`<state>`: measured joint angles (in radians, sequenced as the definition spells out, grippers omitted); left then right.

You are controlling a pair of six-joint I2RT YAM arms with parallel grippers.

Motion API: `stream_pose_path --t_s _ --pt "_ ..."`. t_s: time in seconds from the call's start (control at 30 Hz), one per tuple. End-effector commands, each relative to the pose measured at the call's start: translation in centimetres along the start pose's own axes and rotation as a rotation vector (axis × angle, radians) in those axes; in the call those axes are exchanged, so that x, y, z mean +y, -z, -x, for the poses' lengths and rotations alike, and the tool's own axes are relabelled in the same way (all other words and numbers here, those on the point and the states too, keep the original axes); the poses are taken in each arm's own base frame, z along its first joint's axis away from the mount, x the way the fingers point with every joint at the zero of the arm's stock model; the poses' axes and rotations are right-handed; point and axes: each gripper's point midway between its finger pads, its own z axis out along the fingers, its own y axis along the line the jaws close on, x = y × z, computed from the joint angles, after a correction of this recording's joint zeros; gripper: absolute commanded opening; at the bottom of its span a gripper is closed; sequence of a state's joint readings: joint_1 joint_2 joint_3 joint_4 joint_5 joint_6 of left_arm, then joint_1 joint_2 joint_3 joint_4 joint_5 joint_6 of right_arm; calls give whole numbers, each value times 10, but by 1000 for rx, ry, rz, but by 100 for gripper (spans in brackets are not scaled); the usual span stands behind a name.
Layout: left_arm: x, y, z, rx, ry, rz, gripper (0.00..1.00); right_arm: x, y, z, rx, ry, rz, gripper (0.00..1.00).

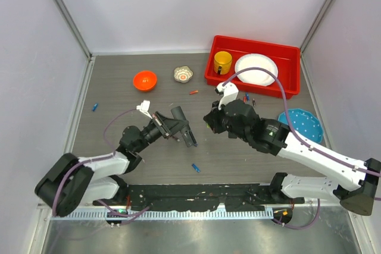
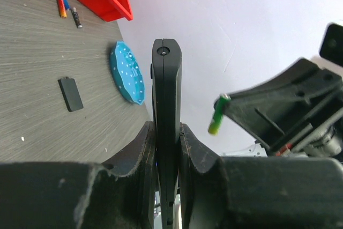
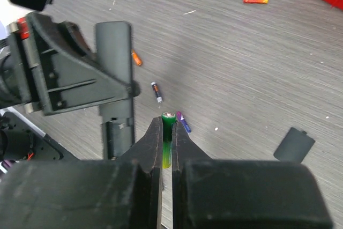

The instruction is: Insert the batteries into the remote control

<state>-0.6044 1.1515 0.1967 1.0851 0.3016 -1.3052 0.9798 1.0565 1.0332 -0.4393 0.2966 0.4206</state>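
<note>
Your left jaws clamp the remote control (image 2: 166, 79), held on edge above the desk (image 1: 250, 165). Its battery cover (image 3: 293, 144) lies off, right of your right jaws. Those pinch one green battery (image 3: 169, 119), just short of the remote. Slot (image 3: 115, 132) looks empty: you've loaded nothing yet.

You had bright, even light from overhead, soft shadows on the tabletop (image 1: 119, 69), and the close-up fingers (image 3: 144, 151) slightly out of focus in both wrist views.
</note>
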Motion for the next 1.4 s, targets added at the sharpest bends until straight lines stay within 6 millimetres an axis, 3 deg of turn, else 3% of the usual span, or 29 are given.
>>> stream_pose_path --t_s 0.0,0.03,0.4,0.77,1.37 --pt "-51 -14 18 -57 3 -220 0 17 -5 4 -46 -25 10 1" --pt "-44 -18 16 -48 12 -206 0 19 -6 4 -48 -21 9 1" --pt "-50 -25 14 -31 15 -247 0 46 -19 -16 -53 -9 39 1" --pt "-49 -24 12 -23 39 -241 0 48 -24 -13 -134 8 7 1" --pt "-50 -26 12 -24 46 -246 0 51 -32 -38 -91 44 0 1"
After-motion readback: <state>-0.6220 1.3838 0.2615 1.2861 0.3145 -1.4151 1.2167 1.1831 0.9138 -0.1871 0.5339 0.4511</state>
